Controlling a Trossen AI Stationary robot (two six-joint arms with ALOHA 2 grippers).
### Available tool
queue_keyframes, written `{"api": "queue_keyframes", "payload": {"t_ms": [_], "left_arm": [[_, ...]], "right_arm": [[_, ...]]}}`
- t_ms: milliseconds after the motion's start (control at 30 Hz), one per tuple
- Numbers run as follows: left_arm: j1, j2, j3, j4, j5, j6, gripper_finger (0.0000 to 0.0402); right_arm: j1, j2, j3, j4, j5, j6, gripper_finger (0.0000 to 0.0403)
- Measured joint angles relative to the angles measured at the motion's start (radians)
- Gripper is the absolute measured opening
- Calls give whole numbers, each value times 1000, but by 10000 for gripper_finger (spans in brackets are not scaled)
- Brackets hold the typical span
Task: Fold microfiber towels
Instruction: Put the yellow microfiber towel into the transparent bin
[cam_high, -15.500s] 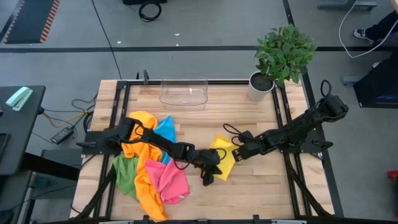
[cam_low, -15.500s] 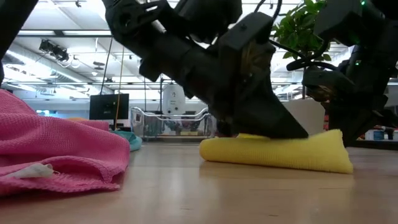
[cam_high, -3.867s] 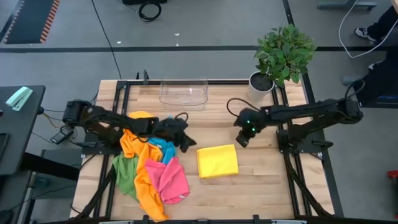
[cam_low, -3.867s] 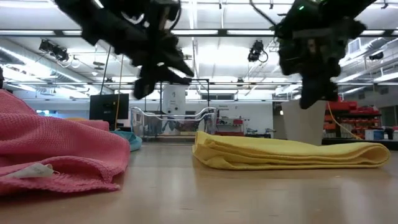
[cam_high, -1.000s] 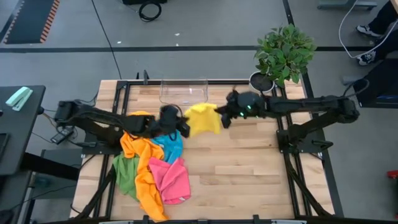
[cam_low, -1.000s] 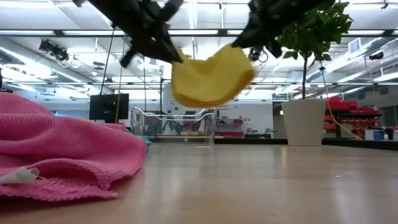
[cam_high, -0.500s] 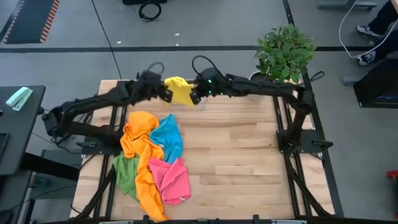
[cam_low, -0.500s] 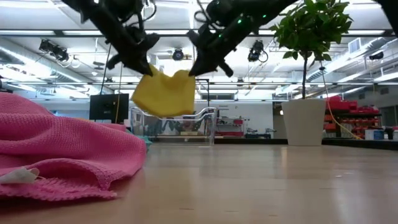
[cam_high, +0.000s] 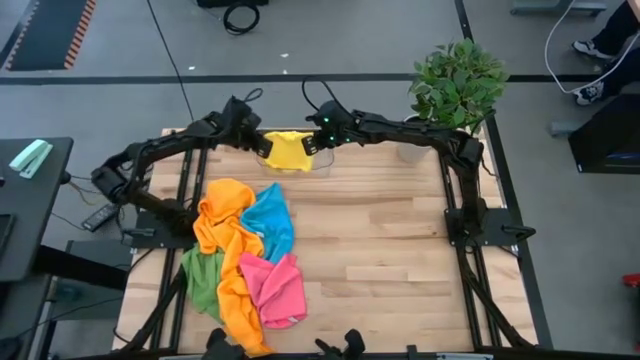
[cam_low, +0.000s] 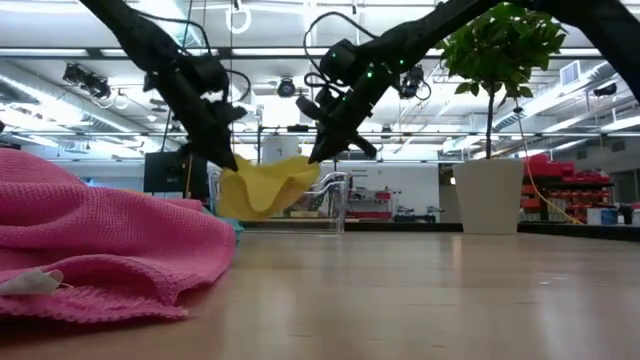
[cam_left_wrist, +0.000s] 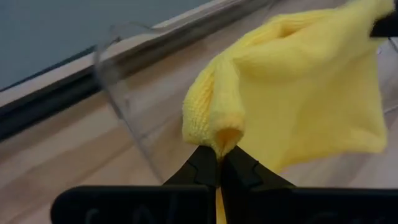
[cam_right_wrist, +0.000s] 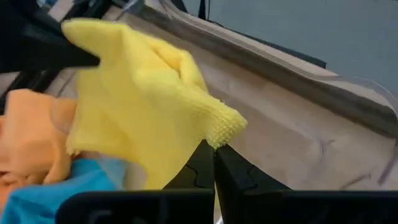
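A folded yellow towel (cam_high: 287, 151) hangs between my two grippers above the clear plastic tray (cam_high: 326, 165) at the table's far edge. My left gripper (cam_high: 262, 146) is shut on its left end and my right gripper (cam_high: 312, 146) on its right end. In the low view the towel (cam_low: 262, 187) sags down past the tray's rim (cam_low: 335, 178). Whether it touches the tray's floor cannot be told. Orange (cam_high: 225, 200), blue (cam_high: 270, 222), pink (cam_high: 270, 290) and green (cam_high: 200, 280) towels lie heaped on the table's left half. My left gripper pinches a bunched corner (cam_left_wrist: 219, 135) at the towel's left end between its two fingers (cam_left_wrist: 202, 167). The fingers slant down from the table's left. The towel hangs slack toward the other gripper, several layers thick. My right gripper pinches the folded corner (cam_right_wrist: 225, 129) at the towel's right end between its two fingers (cam_right_wrist: 202, 158). They slant down from the table's right. The cloth droops away from this corner toward my left gripper, clear of the table.
A potted plant (cam_high: 455, 85) stands at the far right corner, its white pot (cam_low: 490, 195) right of the tray. The pink towel (cam_low: 90, 250) rises close in front of the low camera. Bare wood lies across the table's middle and right.
Both grippers have carried the yellow towel toward the table's far edge and leftward, rising a little, from the table's middle to above the tray. The towel lay on the table before and now hangs between them.
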Motion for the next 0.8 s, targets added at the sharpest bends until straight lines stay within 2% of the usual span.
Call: {"api": "queue_keyframes", "payload": {"t_ms": [233, 400, 533, 800], "left_arm": [[-25, 110, 2, 69, 3, 3, 15], [-33, 131, 3, 93, 0, 2, 15], [-32, 131, 1, 130, -1, -16, 23], [-25, 122, 15, 148, -7, -51, 94]], "right_arm": [[-36, 16, -1, -31, -7, -8, 4], [-47, 34, -1, -37, -26, -19, 10], [-45, 34, -1, -31, -4, -38, 39], [-67, 23, 0, -36, -1, -35, 129]]}}
